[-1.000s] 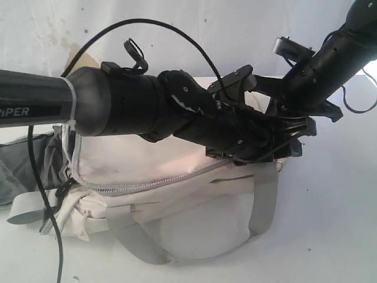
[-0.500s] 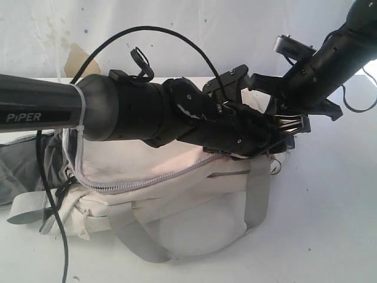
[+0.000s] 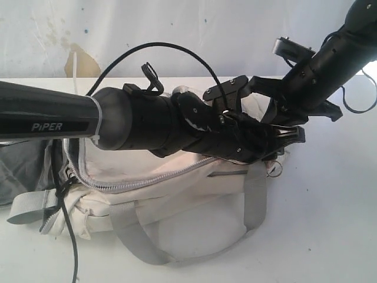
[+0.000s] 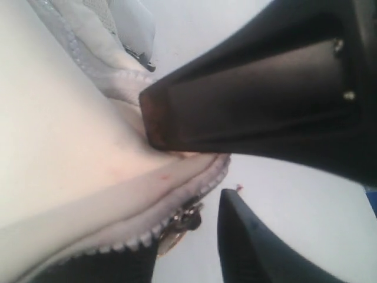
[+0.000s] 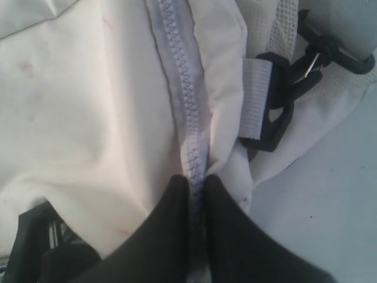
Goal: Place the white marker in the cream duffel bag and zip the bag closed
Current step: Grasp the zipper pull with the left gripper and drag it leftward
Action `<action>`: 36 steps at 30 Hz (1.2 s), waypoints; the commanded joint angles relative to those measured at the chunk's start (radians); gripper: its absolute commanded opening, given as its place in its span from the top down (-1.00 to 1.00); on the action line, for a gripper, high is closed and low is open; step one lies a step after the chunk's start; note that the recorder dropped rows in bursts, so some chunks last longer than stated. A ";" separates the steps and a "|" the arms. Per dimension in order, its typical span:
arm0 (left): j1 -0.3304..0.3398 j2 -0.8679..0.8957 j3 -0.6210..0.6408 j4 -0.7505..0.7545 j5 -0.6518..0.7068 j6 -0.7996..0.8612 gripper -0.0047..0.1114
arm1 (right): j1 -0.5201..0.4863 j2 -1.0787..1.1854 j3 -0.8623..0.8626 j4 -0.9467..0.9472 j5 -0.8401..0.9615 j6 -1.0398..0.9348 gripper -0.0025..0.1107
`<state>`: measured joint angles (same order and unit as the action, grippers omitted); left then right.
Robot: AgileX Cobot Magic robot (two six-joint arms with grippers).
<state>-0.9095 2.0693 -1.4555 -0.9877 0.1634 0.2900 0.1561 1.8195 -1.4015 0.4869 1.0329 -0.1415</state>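
The white marker is not showing in any view. The cream bag [image 3: 194, 224] is lying on its side on the white table [image 3: 330, 224], with its zipper [image 3: 153, 180] running along the top edge and both arms meeting at its right-hand end.

The right gripper [image 5: 197, 181] is pinching the zipper line, its two black fingers pressed almost together with only the grey teeth between them. The left gripper [image 4: 188, 156] is closing, with its jaws still partly apart. One finger is pressing on the cream fabric, the other is hanging clear, and the zipped end of the bag is lying in the gap without being clamped.

Only the right wrist view is showing a black plastic buckle [image 5: 277, 112] on a short grey tab beside the zipper. Only the exterior view is showing the zipper gaping at the far left over grey lining [image 3: 23, 171].

Counting: one bag, two grippers, two grey straps [image 3: 256, 197] crossing the bag's front, one small metal ring [image 3: 274, 171] dangling at its end.
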 commanded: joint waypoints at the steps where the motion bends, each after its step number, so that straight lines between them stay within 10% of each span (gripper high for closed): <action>1: 0.000 0.008 0.000 0.006 -0.011 0.047 0.58 | -0.007 -0.015 -0.005 0.015 0.046 -0.044 0.96; 5: 0.000 0.006 0.000 0.006 0.003 0.145 0.92 | -0.007 -0.015 -0.005 0.015 0.060 -0.072 0.96; 20: 0.000 -0.057 0.000 0.008 0.297 0.468 0.92 | -0.007 -0.013 -0.005 -0.021 0.041 -0.079 0.96; 36: 0.067 -0.126 0.000 0.008 0.501 0.469 0.92 | -0.007 -0.013 -0.005 -0.087 0.008 -0.058 0.96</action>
<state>-0.8447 1.9753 -1.4555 -0.9834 0.5547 0.7473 0.1559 1.8119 -1.4015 0.4484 1.1248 -0.1969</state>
